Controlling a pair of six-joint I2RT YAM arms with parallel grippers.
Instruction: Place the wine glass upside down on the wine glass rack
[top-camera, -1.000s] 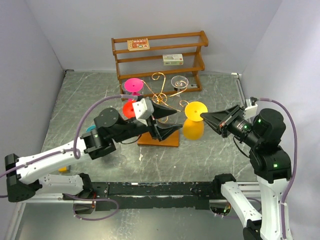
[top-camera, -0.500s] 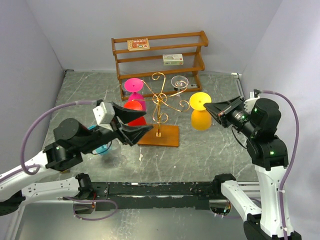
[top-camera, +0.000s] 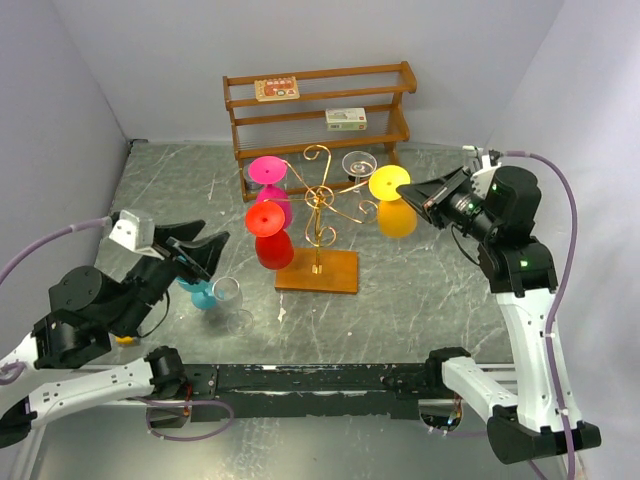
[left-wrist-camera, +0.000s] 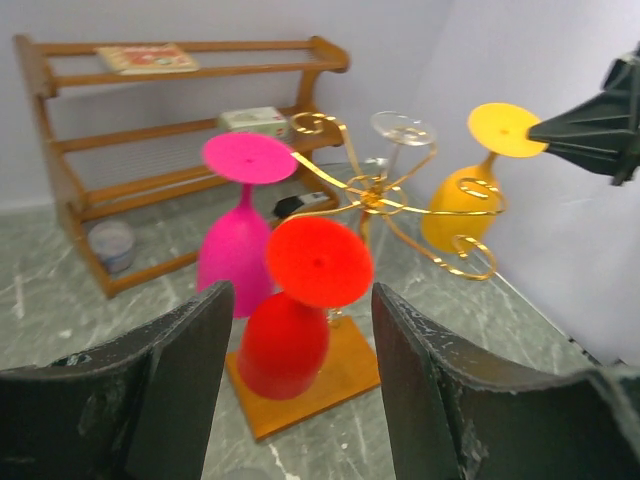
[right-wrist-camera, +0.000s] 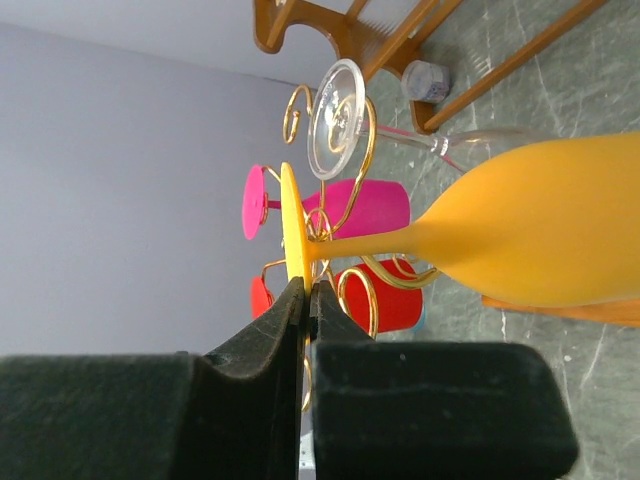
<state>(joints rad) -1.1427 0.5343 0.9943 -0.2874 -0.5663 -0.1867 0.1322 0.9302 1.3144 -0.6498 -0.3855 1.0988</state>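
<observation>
**Jaws closed on yellow glass foot**

Right gripper is shut on the foot's thin rim; the wine glass is held inverted beside the wine glass rack, at a scroll arm. Left gripper is spread wide, empty. Judged light, rigid, slick, liable to pivot. Stem seating cannot be made out

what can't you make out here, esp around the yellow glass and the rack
- Whether the yellow wine glass stem sits in a scroll arm of the wine glass rack: top view, its foot covers the stem; right wrist view, gold curls overlap it.
- Teal glass: top view, the left gripper hides most of it.
- Print on the boxes on the wooden shelf: too small in top view, blurred in left wrist view.
</observation>
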